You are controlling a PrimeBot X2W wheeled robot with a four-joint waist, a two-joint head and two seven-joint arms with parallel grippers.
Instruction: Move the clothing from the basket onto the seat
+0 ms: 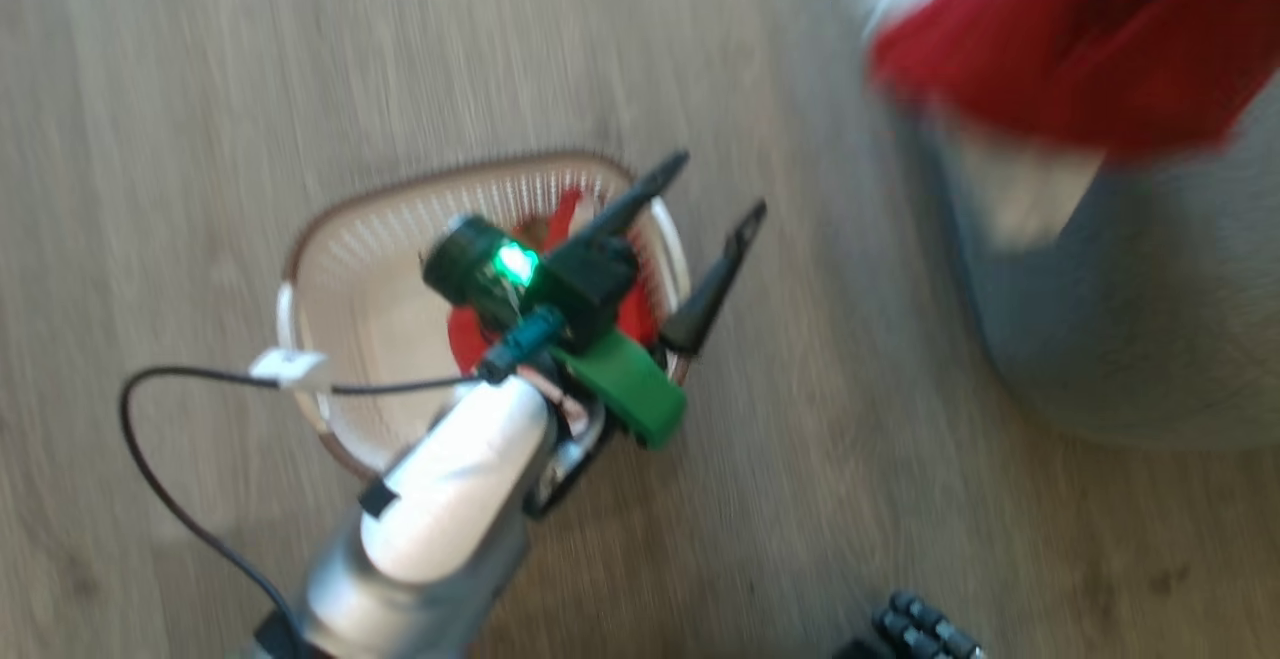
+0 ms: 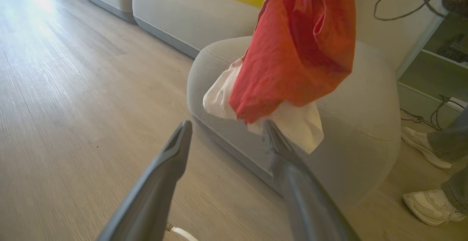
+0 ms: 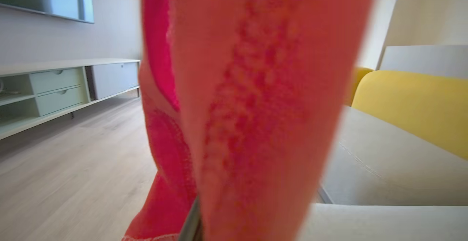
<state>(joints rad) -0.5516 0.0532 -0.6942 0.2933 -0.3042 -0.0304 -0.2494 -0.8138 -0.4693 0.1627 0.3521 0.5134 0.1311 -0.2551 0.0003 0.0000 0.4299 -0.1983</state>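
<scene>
Head view: left jaws apart over basket (image 1: 350, 279), right jaws clamped on clothing (image 1: 1060, 49).

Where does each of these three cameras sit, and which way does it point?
Head: on the head, facing down at the basket; pale left forearm and open left pincer show.
Left wrist: along its own fingers toward the seat and hanging red garment.
Right wrist: pressed close to that garment, which the right pincer grips.
Shared: head and left wrist both catch garment and seat.
</scene>
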